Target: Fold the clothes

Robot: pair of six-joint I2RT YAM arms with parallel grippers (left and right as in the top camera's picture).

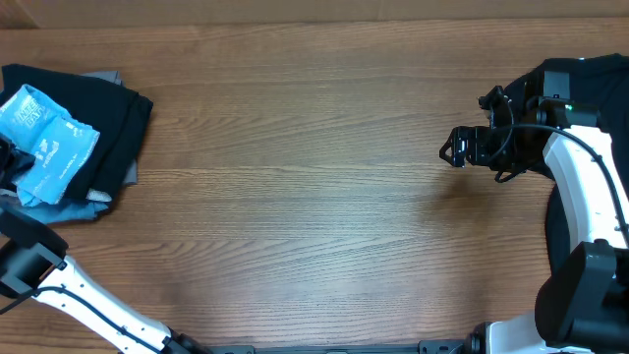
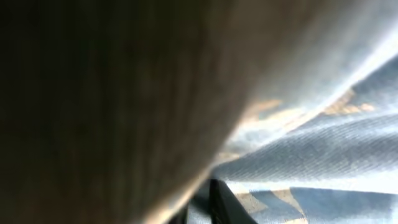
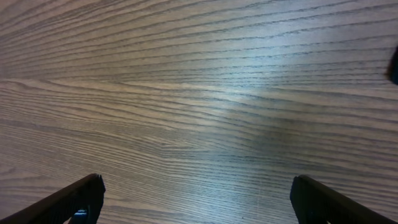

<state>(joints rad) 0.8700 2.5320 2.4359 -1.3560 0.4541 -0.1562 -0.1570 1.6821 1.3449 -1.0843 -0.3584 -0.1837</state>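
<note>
Two jaws. My left jaws against blue shirt (image 1: 44, 138) on dark pile (image 1: 123, 118); grip, cannot tell. Right jaws wide, empty. My guess: grabbing shirt. Next: straighten it on pile.

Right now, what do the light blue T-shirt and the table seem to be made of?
Light blue T-shirt: thin knit cloth, probably cotton, matte; it lies in soft wrinkles and carries white print. Table: wood or wood-look laminate, low sheen; long brown grain lines with a faint glare.
</note>
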